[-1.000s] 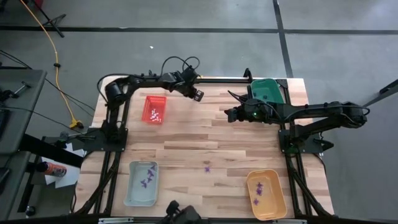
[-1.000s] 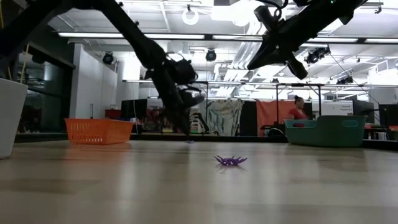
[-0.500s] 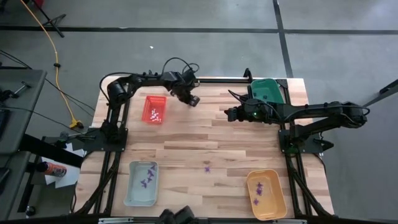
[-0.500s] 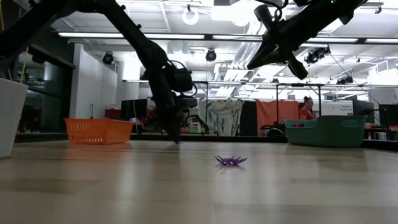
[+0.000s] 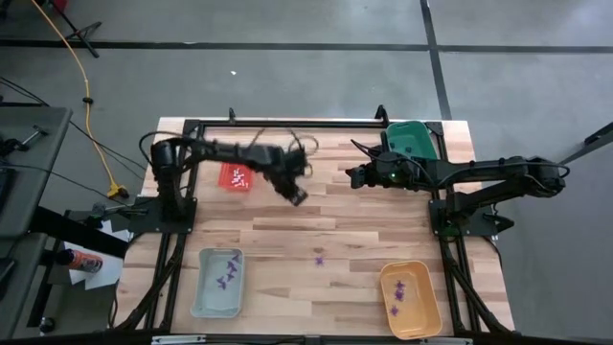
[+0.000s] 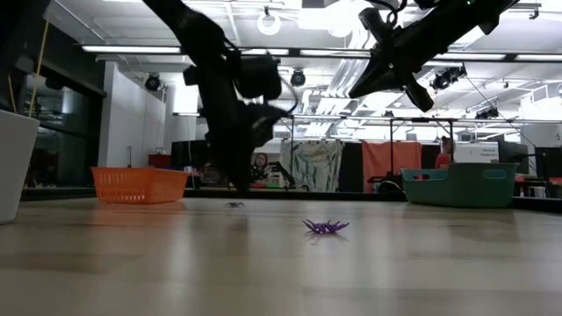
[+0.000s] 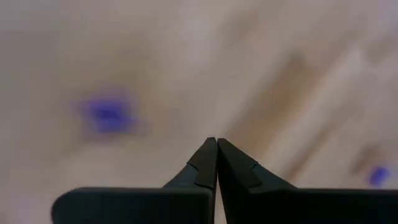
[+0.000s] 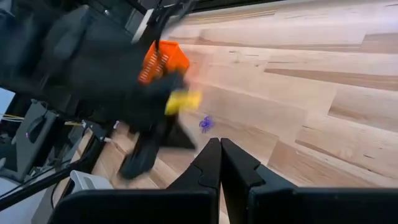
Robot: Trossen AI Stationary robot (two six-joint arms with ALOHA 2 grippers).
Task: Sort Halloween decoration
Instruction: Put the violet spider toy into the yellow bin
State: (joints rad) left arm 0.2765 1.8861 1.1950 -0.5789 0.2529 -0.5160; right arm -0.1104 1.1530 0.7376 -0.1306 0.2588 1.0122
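place: lab/workshop | cues: concrete floor; ceiling strip lights; framed wooden table

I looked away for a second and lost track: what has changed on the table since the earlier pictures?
The left gripper swung from the far edge beside the red tray out toward the table's middle, nearer the loose purple piece. Its jaws stayed shut, holding nothing. The right gripper kept its place by the green tray, jaws shut. Trays and the purple piece did not move.
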